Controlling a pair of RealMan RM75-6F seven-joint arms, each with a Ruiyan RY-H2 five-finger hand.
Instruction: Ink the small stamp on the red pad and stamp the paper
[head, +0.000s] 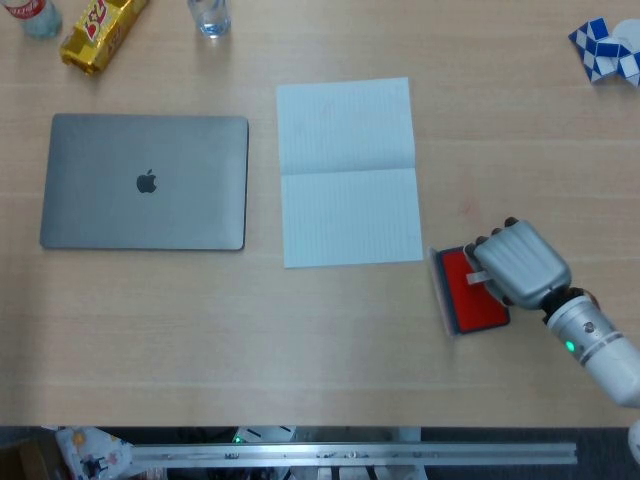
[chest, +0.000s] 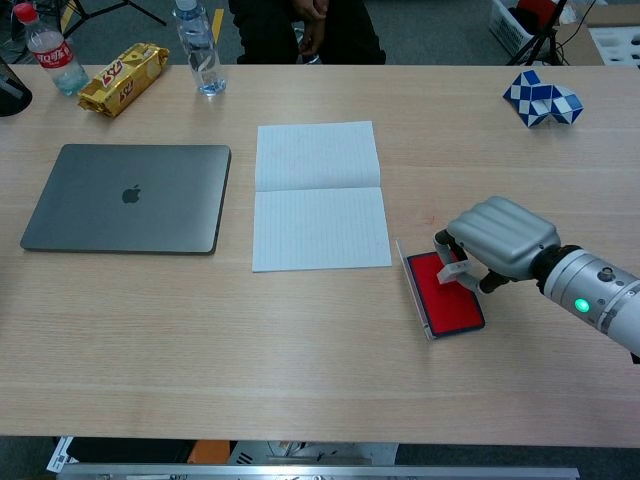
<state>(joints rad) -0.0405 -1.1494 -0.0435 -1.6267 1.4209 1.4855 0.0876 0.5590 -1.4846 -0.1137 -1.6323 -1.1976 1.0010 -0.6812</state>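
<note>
Nearest the robot, the right hand (chest: 497, 240) sits curled over the far-right part of the red pad (chest: 445, 295), its fingers bunched round a small pale piece, most likely the small stamp (chest: 453, 270), which looks to be held at or on the red surface. The left hand shows in neither view. The pad's lid (chest: 411, 288) stands open along its left edge, between the ink and the paper.

The step in hand appears to be the inking. To do it well, the stamp face wants to meet the pad flat, pressed straight down with a light, even push, not dragged sideways, so the whole face takes ink. The lift should come straight up and high enough to clear the raised lid before the hand carries across to the left.

Just beyond and left of the pad lies the paper (head: 348, 171), a lined sheet with a crease across its middle, no mark visible on it yet. Its lower right corner is the nearest landing spot. Further left rests a closed laptop (head: 145, 181); at the far edge stand a water bottle (chest: 199, 48) and a snack packet (chest: 124, 78), and far right a blue-and-white puzzle toy (chest: 542, 98)
</note>
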